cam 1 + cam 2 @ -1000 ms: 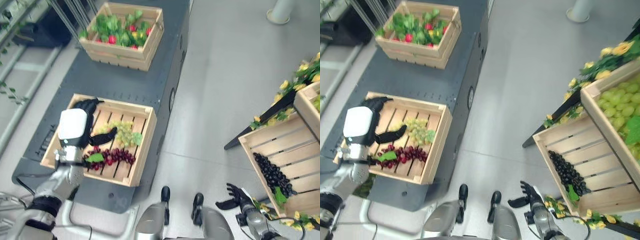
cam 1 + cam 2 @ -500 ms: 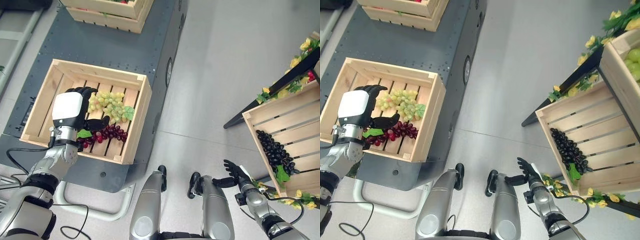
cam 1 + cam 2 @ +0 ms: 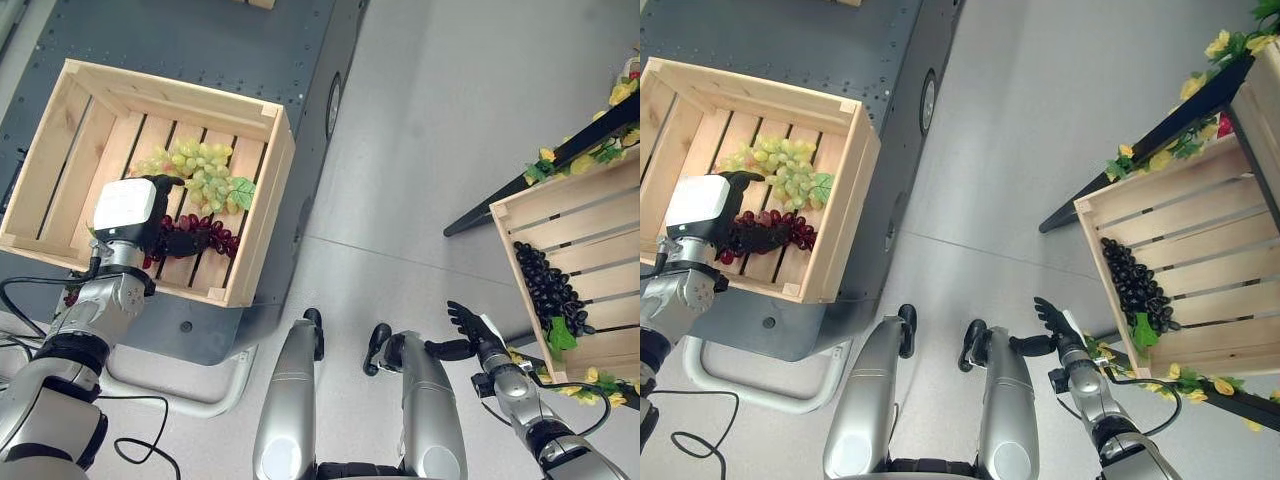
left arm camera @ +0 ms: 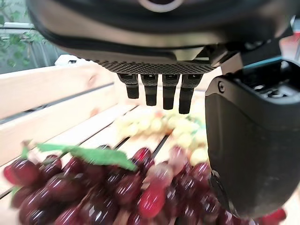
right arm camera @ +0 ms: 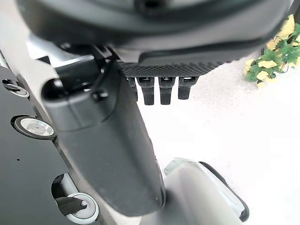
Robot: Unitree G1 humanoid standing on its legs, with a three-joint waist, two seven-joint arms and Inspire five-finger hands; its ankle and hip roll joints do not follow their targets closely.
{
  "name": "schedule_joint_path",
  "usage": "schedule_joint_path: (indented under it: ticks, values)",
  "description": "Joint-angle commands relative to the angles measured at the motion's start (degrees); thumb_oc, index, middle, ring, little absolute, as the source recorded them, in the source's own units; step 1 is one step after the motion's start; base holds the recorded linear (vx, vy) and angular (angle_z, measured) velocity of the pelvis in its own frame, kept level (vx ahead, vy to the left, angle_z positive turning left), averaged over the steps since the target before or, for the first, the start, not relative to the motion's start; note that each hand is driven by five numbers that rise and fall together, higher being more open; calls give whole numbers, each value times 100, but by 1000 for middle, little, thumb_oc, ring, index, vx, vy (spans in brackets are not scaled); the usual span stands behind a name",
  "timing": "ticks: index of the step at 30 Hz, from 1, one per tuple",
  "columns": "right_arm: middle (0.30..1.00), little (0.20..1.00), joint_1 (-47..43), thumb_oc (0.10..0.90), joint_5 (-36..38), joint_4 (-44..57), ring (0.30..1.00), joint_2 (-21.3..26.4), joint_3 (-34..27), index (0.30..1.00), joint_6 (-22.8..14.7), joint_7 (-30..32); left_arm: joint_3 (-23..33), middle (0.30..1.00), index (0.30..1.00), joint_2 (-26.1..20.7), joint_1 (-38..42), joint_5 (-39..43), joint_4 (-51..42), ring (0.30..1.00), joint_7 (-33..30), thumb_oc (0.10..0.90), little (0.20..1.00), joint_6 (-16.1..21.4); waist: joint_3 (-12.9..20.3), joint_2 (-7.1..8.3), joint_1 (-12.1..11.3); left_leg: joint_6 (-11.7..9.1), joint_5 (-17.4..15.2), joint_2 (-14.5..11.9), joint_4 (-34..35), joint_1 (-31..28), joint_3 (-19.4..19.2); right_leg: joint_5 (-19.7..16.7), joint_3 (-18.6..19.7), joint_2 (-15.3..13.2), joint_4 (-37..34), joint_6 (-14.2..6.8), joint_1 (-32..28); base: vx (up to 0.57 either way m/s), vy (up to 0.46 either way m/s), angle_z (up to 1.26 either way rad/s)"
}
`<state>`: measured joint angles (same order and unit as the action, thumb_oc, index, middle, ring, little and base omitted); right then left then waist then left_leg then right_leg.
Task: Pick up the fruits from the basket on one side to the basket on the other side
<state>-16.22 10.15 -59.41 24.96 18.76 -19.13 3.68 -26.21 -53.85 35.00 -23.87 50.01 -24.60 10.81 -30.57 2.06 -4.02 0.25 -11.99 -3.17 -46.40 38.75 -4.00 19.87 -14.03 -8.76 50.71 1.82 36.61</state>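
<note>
Our left hand [image 3: 128, 212] sits low inside the wooden crate [image 3: 262, 190] on the dark platform [image 3: 200, 40], right over the red grape bunch [image 3: 205, 238]. In the left wrist view its fingers [image 4: 156, 91] reach out straight above the red grapes and the thumb stands beside them; we cannot tell that anything is gripped, so the hand reads as spread, touching or just above the bunch. The green grape bunch [image 3: 198, 173] lies just beyond, on the crate slats. Our right hand [image 3: 470, 328] hangs low near the floor with fingers relaxed and empty. At our right, a second crate [image 3: 590, 215] holds a black grape bunch [image 3: 545, 292].
</note>
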Motion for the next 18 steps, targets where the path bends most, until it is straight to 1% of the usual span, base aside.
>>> schedule_joint_path:
  ticks: [1, 5, 9, 11, 14, 16, 18]
  values:
    - [900, 900, 240, 800, 254, -13, 900, 316, 35, 900, -195, 195, 354, 900, 900, -729, 367, 150, -54, 900, -146, 800, 900, -49, 78, -113, 27, 247, -76, 155, 425, -475, -406, -396, -110, -83, -306, -93, -457, -29, 4, 8]
    - [900, 900, 237, 800, 243, -33, 900, 346, -12, 900, -193, 180, 350, 900, 900, -757, 307, 60, 32, 900, -19, 800, 900, -89, 78, -148, 19, 240, -55, 165, 506, -520, -395, -406, -122, -119, -329, -109, -470, -13, 0, 2]
    - [900, 900, 244, 800, 223, -40, 900, 363, -26, 900, -161, 174, 470, 900, 900, -734, 126, 157, 41, 900, 8, 800, 900, -151, 78, -179, -3, 241, -55, 178, 567, -606, -404, -426, -149, -146, -398, -121, -550, -11, 21, 4]
    - [900, 900, 251, 800, 246, -20, 900, 355, -39, 900, -153, 153, 499, 900, 900, -708, 92, 25, 35, 900, 37, 800, 900, -232, 78, -167, -7, 244, -52, 179, 573, -608, -399, -458, -155, -161, -383, -138, -541, -2, 17, 6]
    - [900, 900, 217, 800, 297, 27, 900, 336, 19, 900, -177, 140, 410, 900, 900, -665, 194, -147, 112, 900, 10, 800, 900, -247, 78, -119, -6, 258, -48, 154, 586, -550, -405, -495, -182, -169, -378, -145, -480, -7, -4, 5]
    - [900, 900, 188, 800, 315, 29, 900, 325, 48, 900, -177, 144, 310, 900, 900, -676, 302, -190, 127, 900, -7, 800, 900, -266, 78, -96, -5, 255, -35, 141, 594, -499, -405, -527, -192, -162, -382, -158, -429, 0, 0, 0]
    - [900, 900, 105, 800, 370, 44, 900, 316, 117, 900, -182, 197, 92, 900, 900, -630, 552, -151, 170, 900, 59, 800, 900, -338, 78, -58, 13, 267, -31, 108, 578, -361, -412, -595, -199, -157, -366, -181, -274, -34, -5, 6]
